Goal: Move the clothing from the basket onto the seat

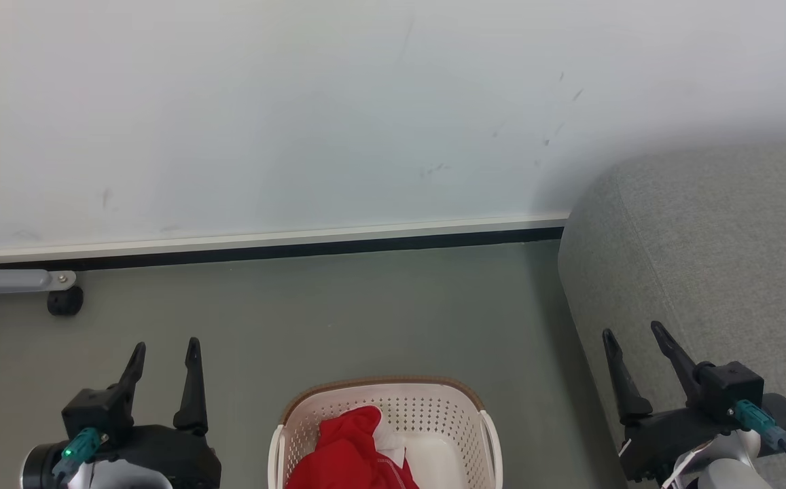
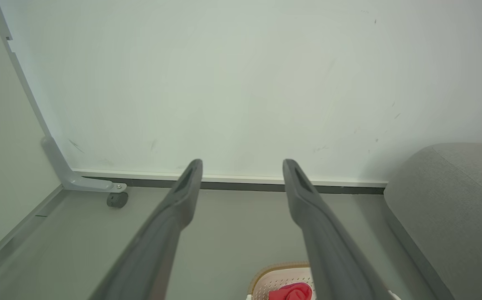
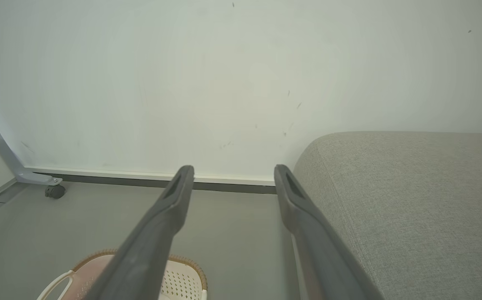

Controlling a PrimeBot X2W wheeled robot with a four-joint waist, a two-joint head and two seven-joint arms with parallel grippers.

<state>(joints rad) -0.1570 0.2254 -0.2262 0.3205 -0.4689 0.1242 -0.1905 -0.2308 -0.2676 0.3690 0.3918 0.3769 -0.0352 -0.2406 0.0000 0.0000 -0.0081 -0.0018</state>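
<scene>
Head view: the basket [image 1: 426,411] sits on the floor [image 1: 365,319] at six o'clock, with the red clothing [image 1: 348,448] heaped in its left half. The left gripper [image 1: 166,346] at seven and the right gripper [image 1: 633,331] at five are both spread apart and empty. The seat [image 1: 705,258] stands at three.

Left wrist view: fingers apart, basket and clothing at six.

Right wrist view: fingers apart, basket at seven, seat at four.

No text, label, brand or number could be read on anything. The clothing [image 1: 345,451] in the basket [image 1: 433,407] carried a thin white line, probably stitching, though it was too small to tell from lettering.
</scene>
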